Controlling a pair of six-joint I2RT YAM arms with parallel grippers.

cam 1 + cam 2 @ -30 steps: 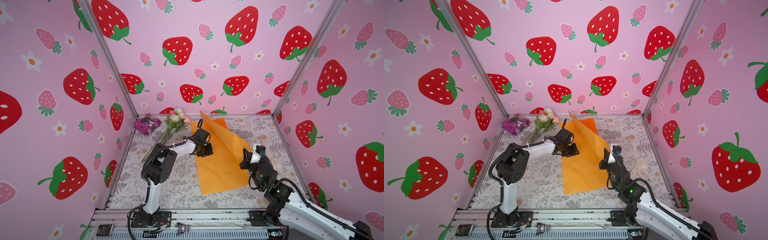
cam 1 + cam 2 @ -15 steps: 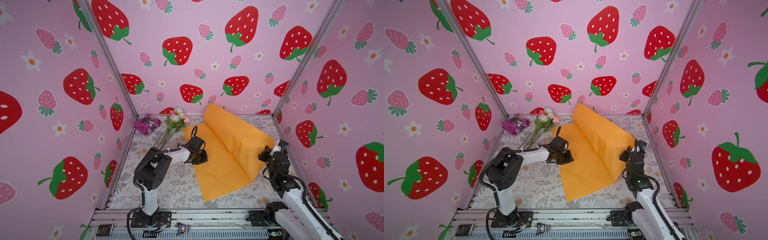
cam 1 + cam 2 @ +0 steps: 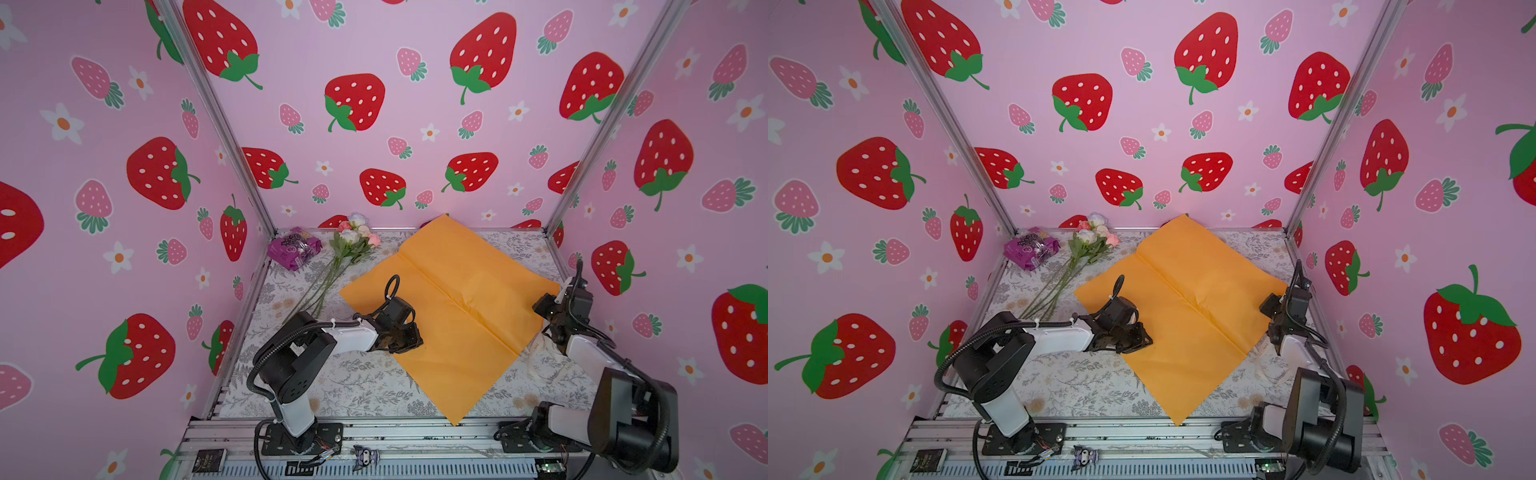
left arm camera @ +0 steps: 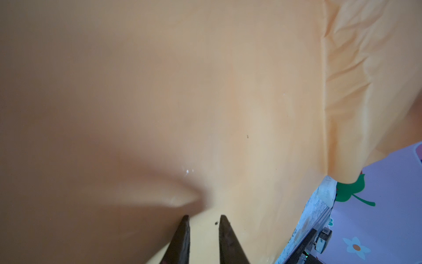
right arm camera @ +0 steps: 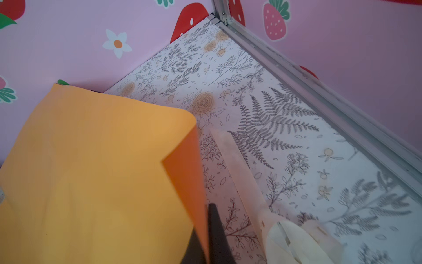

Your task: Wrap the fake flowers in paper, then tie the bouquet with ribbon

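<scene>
The orange wrapping paper [image 3: 457,299] lies spread open on the tabletop [image 3: 365,386], a long crease running down its middle. One corner points at the back wall and the opposite one at the front rail. I place everything else by this sheet.

My left end effector [image 4: 203,218] is down on the sheet, just inside its front-left edge. Its fingers stand a little apart, the tips at the paper's surface with bare paper showing in the gap between them. A soft ridge of paper rises just ahead of one tip. I cannot tell whether that tip is touching the ridge.

My right end effector [image 5: 208,209] is at the sheet's right corner with its fingers together, clamped on the paper's edge. That corner curls up off the tabletop from the grip.

The fake flowers [image 3: 357,237] lie loose off the sheet's far left edge, blooms toward the back wall. Their thin green stems run along that edge without crossing onto the paper. A purple packet [image 3: 294,248] sits further left of the blooms. A pale strip [image 5: 239,164] lies on the tabletop just beyond the held corner.
</scene>
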